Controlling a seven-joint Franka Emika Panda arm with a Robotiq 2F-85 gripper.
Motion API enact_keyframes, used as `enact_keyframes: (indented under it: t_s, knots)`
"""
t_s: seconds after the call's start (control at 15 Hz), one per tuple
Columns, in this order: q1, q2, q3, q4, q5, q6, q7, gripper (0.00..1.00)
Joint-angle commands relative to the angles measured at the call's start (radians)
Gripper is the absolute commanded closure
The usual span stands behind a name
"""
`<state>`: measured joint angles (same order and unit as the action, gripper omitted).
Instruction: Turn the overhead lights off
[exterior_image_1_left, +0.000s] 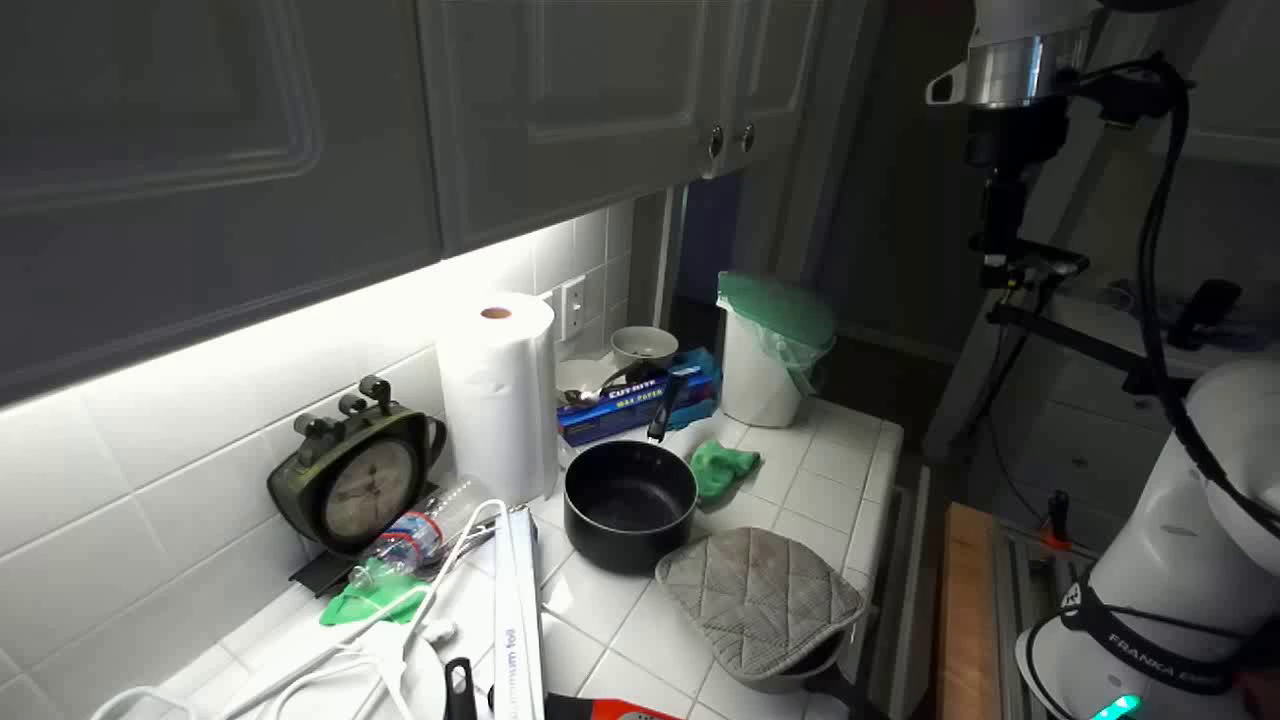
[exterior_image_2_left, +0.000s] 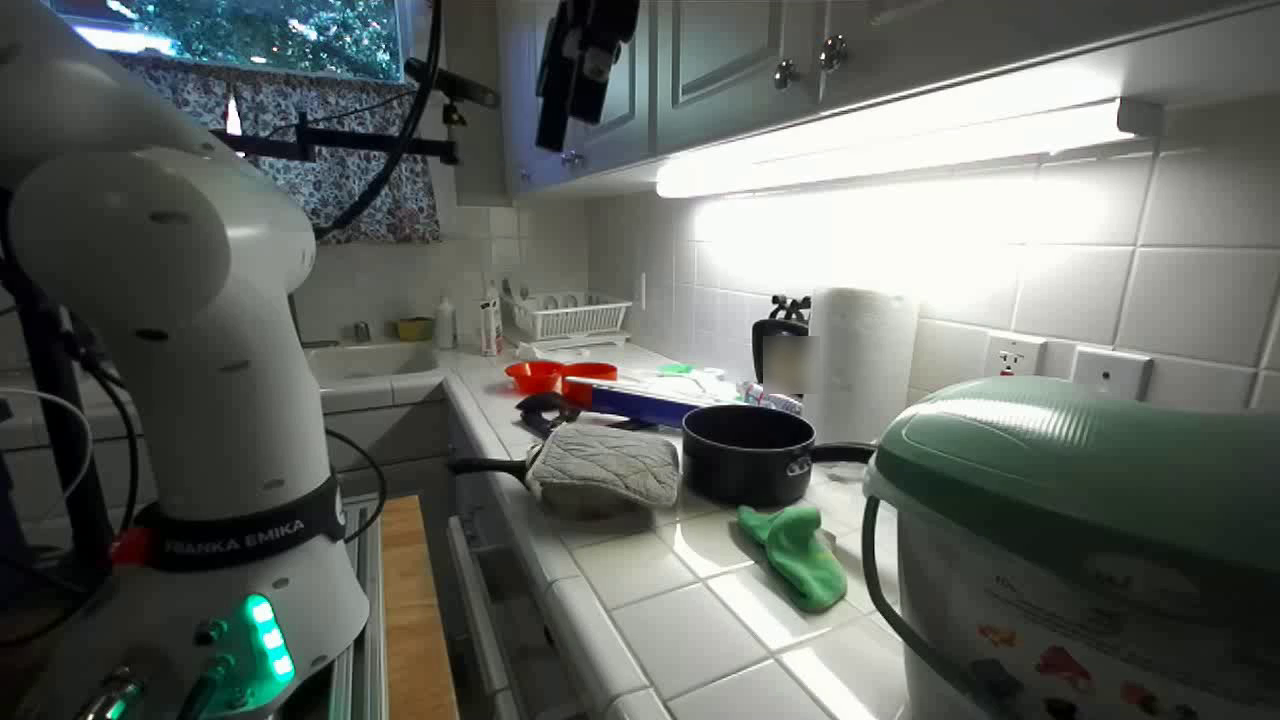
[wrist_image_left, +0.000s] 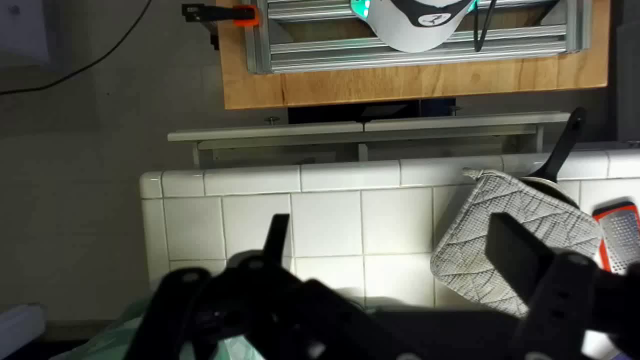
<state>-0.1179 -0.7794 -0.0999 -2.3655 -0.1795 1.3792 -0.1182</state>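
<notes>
Above the back edge of the white tiled counter (exterior_image_2_left: 680, 632), under the pale panelled cabinets (exterior_image_1_left: 600, 110), a long white tube light (exterior_image_2_left: 900, 150) glows. High above the counter hangs the black two-fingered gripper (wrist_image_left: 390, 220), its fingers apart; near a back corner sits a white rectangular wall switch (exterior_image_1_left: 573, 308).

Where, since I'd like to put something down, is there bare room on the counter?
The broadest bare tiles lie between the white bucket, green cloth, gray pot holder and counter's front edge. A smaller patch sits between the foil box, pot and pot holder. It is crowded along the wall, with paper roll, bottle, wax paper box and bowls.
</notes>
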Motion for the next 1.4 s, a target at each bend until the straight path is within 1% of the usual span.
enact_keyframes:
  t_s: [0.0,0.6,0.67,0.73,0.8,0.87,0.93,1.0,1.07,1.33]
  knots:
    - [0.019,0.000,-0.012,0.003,-0.006,-0.004,0.010,0.00]
    - [0.019,0.000,-0.012,0.003,-0.006,-0.004,0.010,0.00]
    - [0.013,-0.003,-0.009,-0.018,-0.016,0.042,0.031,0.00]
    - [0.007,-0.003,-0.009,-0.043,-0.020,0.099,0.057,0.09]
    - [0.000,0.001,-0.009,-0.062,-0.023,0.148,0.079,0.26]
    - [-0.016,-0.009,0.000,-0.109,-0.038,0.253,0.131,0.34]
    - [-0.024,-0.004,0.004,-0.129,-0.048,0.310,0.157,0.41]
    - [-0.030,-0.012,0.003,-0.172,-0.057,0.413,0.184,0.50]
    - [-0.038,-0.015,0.005,-0.204,-0.071,0.496,0.201,0.56]
    - [-0.098,0.005,0.029,-0.333,-0.147,0.834,0.292,0.84]
